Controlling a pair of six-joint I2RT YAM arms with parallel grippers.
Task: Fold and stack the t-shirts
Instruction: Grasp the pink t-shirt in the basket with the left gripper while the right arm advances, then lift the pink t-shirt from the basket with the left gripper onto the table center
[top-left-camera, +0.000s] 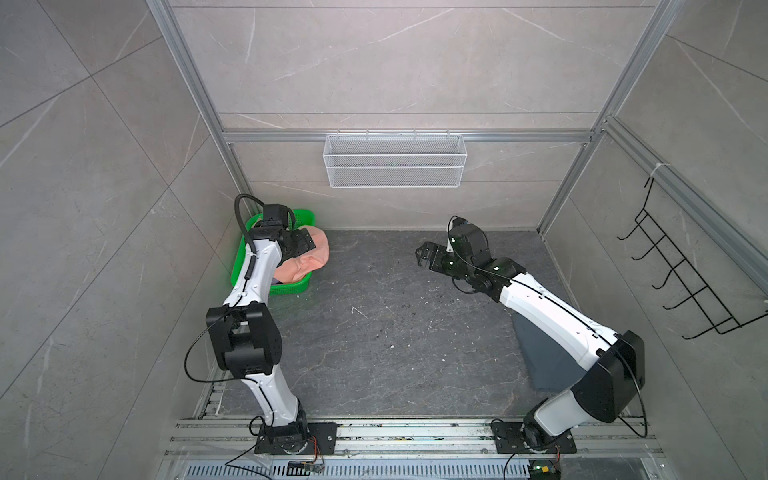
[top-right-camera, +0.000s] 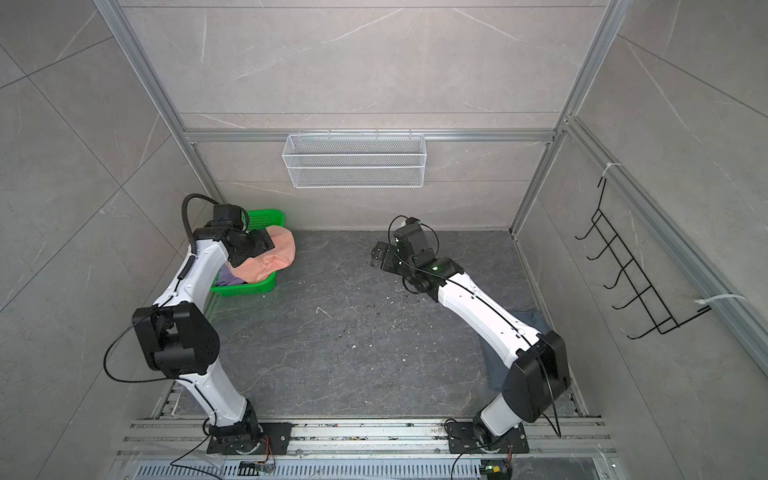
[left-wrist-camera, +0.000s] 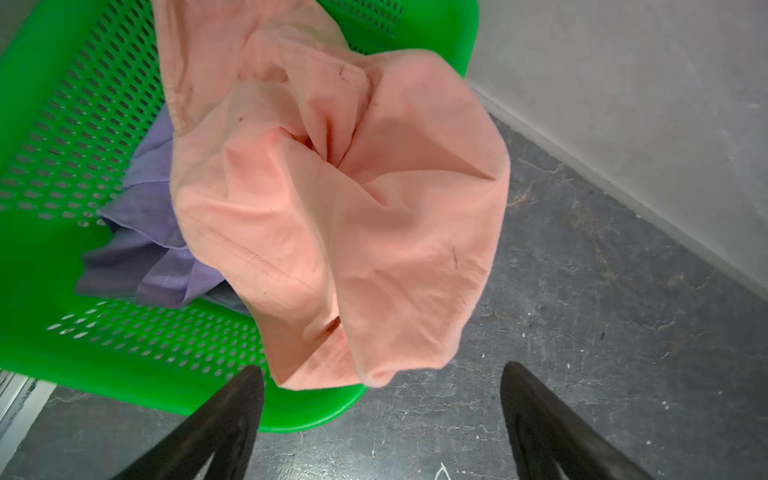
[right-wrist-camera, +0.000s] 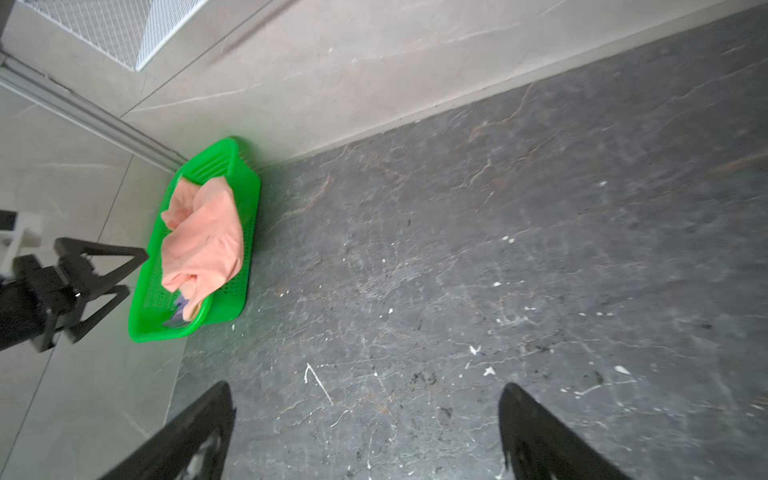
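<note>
Here, scuffed dark tabletop (top-left-camera: 374, 332), grey walls (top-left-camera: 395, 62), peach t-shirt (top-left-camera: 309, 259)

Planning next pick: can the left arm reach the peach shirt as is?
Likely yes. The left gripper hangs open just above the peach shirt, which lies on top of the lavender shirt in the basket; nothing covers it.
</note>
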